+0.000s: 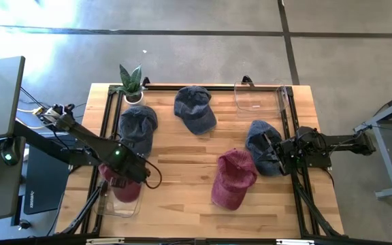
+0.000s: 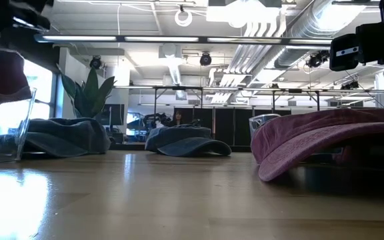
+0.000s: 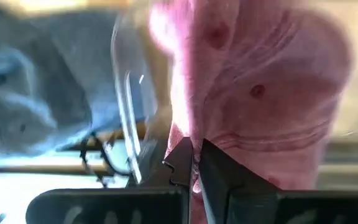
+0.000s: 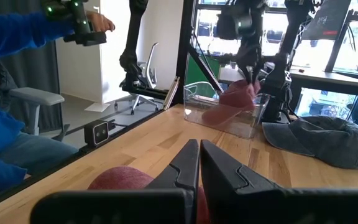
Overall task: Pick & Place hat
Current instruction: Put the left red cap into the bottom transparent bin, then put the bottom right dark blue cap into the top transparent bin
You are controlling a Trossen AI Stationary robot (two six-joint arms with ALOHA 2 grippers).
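On the wooden table (image 1: 182,163), the left gripper (image 1: 124,178) pinches a maroon hat (image 1: 122,187) over the clear bin (image 1: 107,204). The right gripper (image 1: 278,155), fingers apparently pressed together and empty, hovers by a blue hat (image 1: 260,146).

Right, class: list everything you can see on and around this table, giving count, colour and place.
blue hat: three, denim blue; beside the plant, far middle, right side under the right arm
red hat: two, maroon; loose on the table, held at the near-left bin
clear bin: two, transparent; near-left corner, far-right corner
plant: one, green, far-left corner
table: one, light wood
person: one, blue sleeve, beyond the table
left end effector: shut on red hat
right end effector: shut, at the right side
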